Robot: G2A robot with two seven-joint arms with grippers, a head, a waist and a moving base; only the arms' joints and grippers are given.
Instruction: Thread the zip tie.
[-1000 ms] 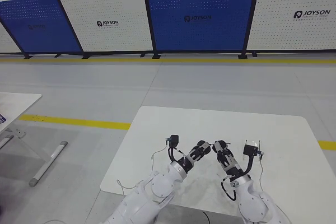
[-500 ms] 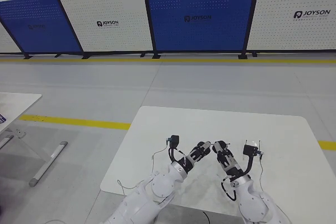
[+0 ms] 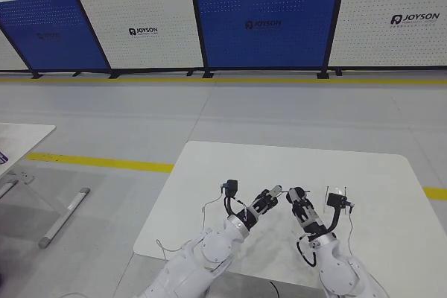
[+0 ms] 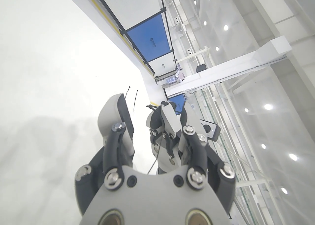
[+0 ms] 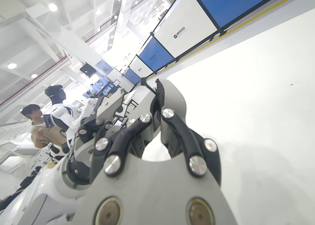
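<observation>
Spreading across the lower part of the top view, the white table (image 3: 357, 167) carries both arms near its front edge, their tools pointing toward each other and close together without touching. The left gripper (image 3: 274, 193) has its jaws spread wide with a thin black zip tie strip running between the black pads (image 4: 126, 112); through that gap its own wrist camera looks at the other arm's tool farther off. The right gripper (image 3: 293, 196) is closed, and its wrist view shows it (image 5: 157, 88) pinching the held zip tie (image 5: 148, 86), a thin black strip whose square head sticks out beyond the fingertips, toward the left gripper (how much strip lies behind the pads is hidden). On the tabletop beyond the right arm, one spare zip tie (image 4: 135, 101) lies flat, and just beside it, roughly parallel, the other spare zip tie (image 4: 127, 93) has its lower end hidden behind a left finger. Both lie apart from either tool.
</observation>
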